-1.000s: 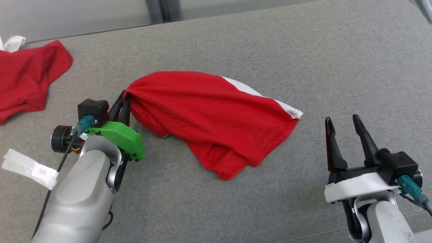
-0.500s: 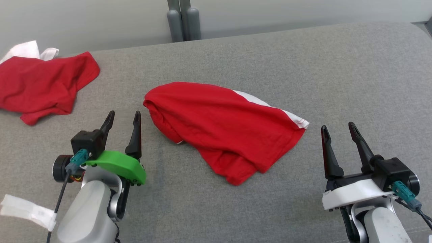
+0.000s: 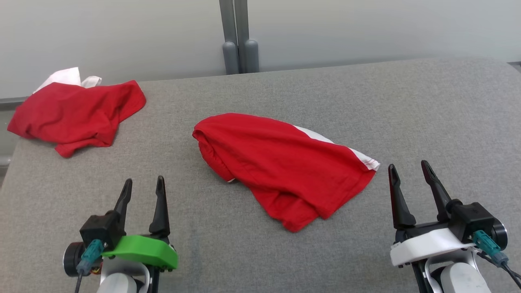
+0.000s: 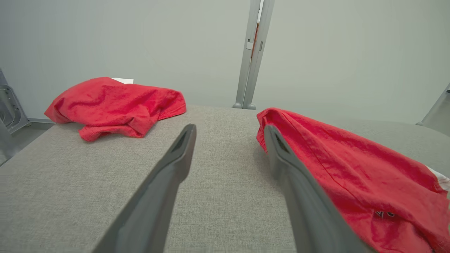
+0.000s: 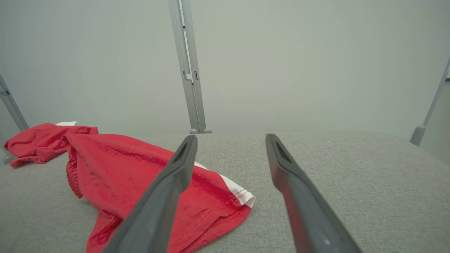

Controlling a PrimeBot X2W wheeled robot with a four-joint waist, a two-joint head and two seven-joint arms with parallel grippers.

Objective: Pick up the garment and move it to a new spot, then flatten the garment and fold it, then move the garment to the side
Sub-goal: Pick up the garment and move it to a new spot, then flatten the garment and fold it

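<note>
Position: the crumpled red cotton garment (image 3: 281, 171), with a white hemmed strip on its far-right edge, lies mid-surface on the flat grey woven cushion (image 3: 427, 101); it sits ahead of both arms and between them
Long axis: slants across the head view, from a rounded, bunched end at far left down to the white hemmed corner (image 3: 372, 165) at near right; a tucked-under lobe points back toward the robot
Left gripper (image 3: 145, 180): green-cowled, two long dark fingers spread apart, holding nothing; the bunched end lies ahead and to its right, well apart; in the left wrist view the garment (image 4: 351, 168) sits off to the right of the fingers
Right gripper (image 3: 408, 165): white-cowled, fingers parted, empty; the white hemmed corner is just beside its left fingertip, and contact cannot be told; in the right wrist view the garment (image 5: 140, 168) lies to the left
Nearer arm: the right, by a clear margin
Other cloth: a second red cloth heap (image 3: 77, 112) at the far-left corner, well apart
Step, as judged: garment set down but not yet flattened; spreading likely wants one claw at each end of the slant
</note>
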